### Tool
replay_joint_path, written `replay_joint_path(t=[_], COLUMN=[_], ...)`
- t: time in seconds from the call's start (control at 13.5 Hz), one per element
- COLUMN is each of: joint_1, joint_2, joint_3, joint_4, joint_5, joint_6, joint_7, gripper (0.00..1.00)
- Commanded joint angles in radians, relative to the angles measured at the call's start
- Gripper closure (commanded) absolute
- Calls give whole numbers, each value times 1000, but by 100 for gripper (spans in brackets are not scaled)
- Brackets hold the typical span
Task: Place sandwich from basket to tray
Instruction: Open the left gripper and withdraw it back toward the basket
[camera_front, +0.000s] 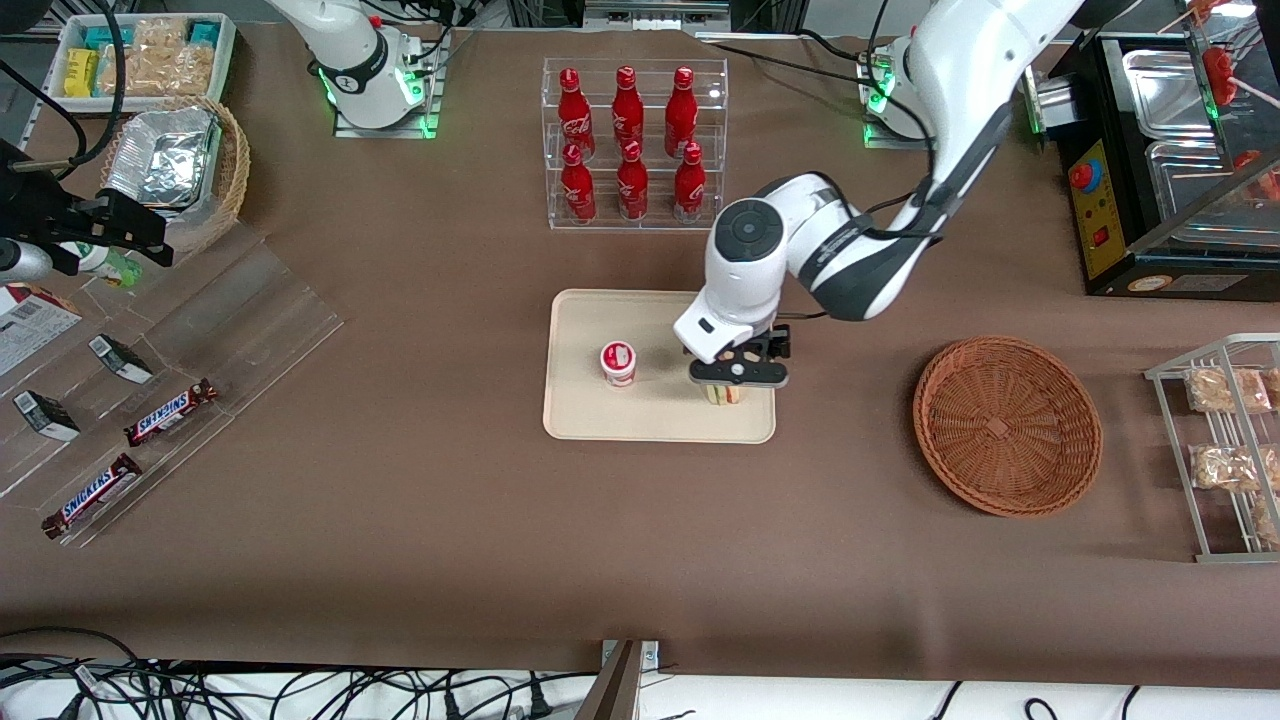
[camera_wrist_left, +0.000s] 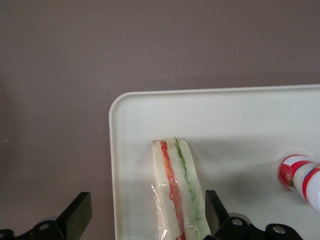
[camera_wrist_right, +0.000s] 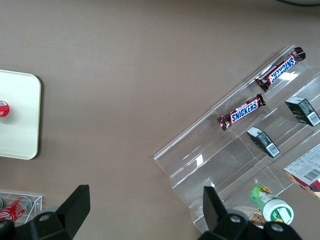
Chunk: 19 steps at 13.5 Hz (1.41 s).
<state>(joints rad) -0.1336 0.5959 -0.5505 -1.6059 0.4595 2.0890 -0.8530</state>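
Note:
The sandwich (camera_front: 724, 394) (camera_wrist_left: 176, 195), a clear-wrapped wedge with red and green filling, stands on edge on the cream tray (camera_front: 575, 410) (camera_wrist_left: 240, 117), close to the tray corner nearest the basket. My gripper (camera_front: 737, 376) (camera_wrist_left: 145, 220) hangs directly over it and is open. One finger (camera_wrist_left: 214, 210) sits close beside the wrap, while its partner (camera_wrist_left: 79, 212) stands well clear, out over the brown cloth. The round reddish-brown wicker basket (camera_front: 1007, 425) lies toward the working arm's end of the table with nothing in it.
A small red-and-white cup (camera_front: 618, 363) (camera_wrist_left: 300, 175) stands on the tray beside the sandwich. A clear rack of red bottles (camera_front: 630, 140) is farther from the front camera than the tray. A wire rack of snack packs (camera_front: 1225, 450) flanks the basket.

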Motion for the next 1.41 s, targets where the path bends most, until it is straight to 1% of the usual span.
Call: replay_joint_path(t=[0.0, 0.3, 0.44, 0.59, 0.81, 0.89, 0.96, 1.11, 1.26, 1.33], joint_1=[49, 153, 204, 252, 304, 304, 290, 235, 235, 232], joint_2=[-42, -102, -131, -165, -185, -217, -243, -322, -401, -436], joint_3=[-5, -6, -6, -6, 0, 18, 64, 183, 234, 279], joint_4=[116, 222, 239, 239, 239, 232, 221, 195, 141, 124], joint_5=[-57, -158, -218, -263, -291, -306, -330, -410, -447, -462], joint_6=[-159, -288, -354, -391, -431, -431, -431, -455, -484, -510], joint_7=[6, 64, 136, 240, 326, 372, 405, 500, 618, 679], gripper=[0, 0, 0, 0, 0, 0, 0, 0, 0, 0])
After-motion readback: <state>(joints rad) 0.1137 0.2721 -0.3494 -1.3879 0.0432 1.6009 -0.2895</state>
